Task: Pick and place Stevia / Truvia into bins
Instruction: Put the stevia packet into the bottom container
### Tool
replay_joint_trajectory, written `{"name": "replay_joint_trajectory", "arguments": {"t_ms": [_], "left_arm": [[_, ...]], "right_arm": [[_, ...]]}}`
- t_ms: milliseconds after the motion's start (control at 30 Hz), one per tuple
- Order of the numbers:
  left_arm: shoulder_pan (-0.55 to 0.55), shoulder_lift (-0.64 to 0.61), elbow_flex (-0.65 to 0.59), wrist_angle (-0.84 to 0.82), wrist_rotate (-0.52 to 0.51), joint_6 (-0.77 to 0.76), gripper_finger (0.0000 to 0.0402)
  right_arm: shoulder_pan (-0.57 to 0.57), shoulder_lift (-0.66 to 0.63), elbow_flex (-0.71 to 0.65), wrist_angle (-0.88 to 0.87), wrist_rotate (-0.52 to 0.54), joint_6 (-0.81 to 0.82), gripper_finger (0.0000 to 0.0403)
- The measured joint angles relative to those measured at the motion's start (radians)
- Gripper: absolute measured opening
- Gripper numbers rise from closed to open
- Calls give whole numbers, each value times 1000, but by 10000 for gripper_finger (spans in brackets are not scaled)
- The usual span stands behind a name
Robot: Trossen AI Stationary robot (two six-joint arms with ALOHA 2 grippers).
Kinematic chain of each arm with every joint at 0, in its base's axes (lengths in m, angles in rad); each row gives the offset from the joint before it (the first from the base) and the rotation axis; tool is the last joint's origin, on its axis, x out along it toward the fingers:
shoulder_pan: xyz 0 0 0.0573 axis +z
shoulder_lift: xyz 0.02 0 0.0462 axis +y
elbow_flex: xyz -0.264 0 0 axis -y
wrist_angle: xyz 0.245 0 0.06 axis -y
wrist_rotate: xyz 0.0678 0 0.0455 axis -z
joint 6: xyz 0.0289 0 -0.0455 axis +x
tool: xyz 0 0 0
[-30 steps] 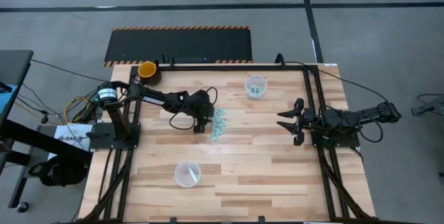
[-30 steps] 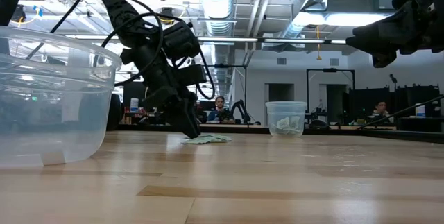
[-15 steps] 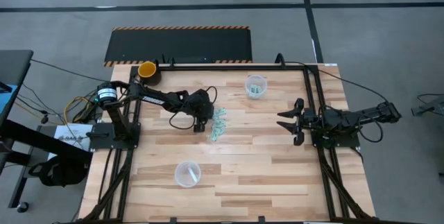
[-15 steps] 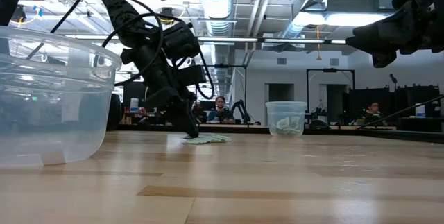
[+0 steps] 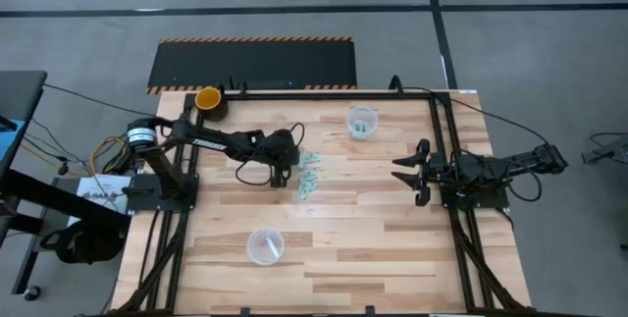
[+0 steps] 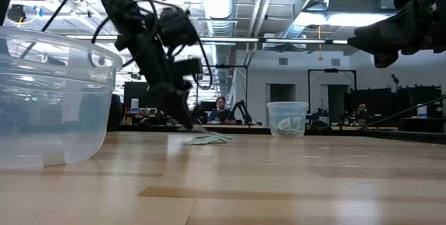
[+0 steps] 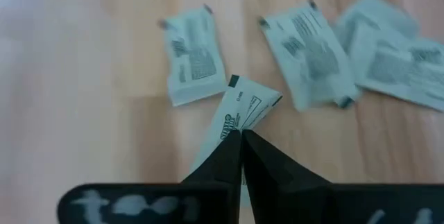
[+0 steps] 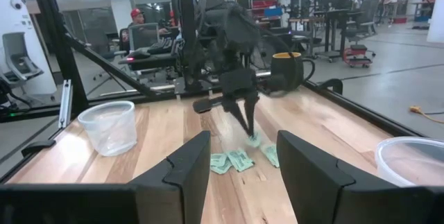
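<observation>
Several pale green-and-white Stevia packets (image 5: 310, 176) lie flat in a loose pile at mid-table. The left wrist view also shows them (image 7: 191, 64). My left gripper (image 5: 287, 167) stands at the pile's left edge, slanting down, shut on one packet (image 7: 244, 106). One clear bin (image 5: 362, 122) at the far right has packets in it. Another clear bin (image 5: 265, 245) stands toward the near edge. My right gripper (image 5: 402, 172) waits open and level at the table's right side, touching nothing. My left gripper pinches one packet by its near end (image 7: 236, 125) between its two fingertips, coming slanting down from the table's left. The packet sticks out past the fingertips along their line, its free end (image 7: 258, 98) bent. Whether it is clear of the table I cannot tell.
A yellow-orange cup (image 5: 208, 98) stands at the far left corner. Black rails run along the table's left and right sides. In the low view the near bin (image 6: 49, 99) fills the left foreground. People sit in the room behind the table.
My left gripper has risen a little off the pile's left edge and drawn slightly toward the table's left, its arm tipping with it. The rest of the pile has stayed where it was.
</observation>
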Motion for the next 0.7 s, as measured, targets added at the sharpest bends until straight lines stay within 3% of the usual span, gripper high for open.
{"name": "replay_joint_trajectory", "arguments": {"t_ms": [167,367,700], "left_arm": [[-47,-93,0,-59,-139,14,0],[-104,-254,0,-199,-155,-35,0],[-288,-584,2,-426,107,-176,0]], "right_arm": [[0,0,0,-1,0,0,159],[0,0,0,-1,0,0,159],[0,0,0,-2,0,0,159]]}}
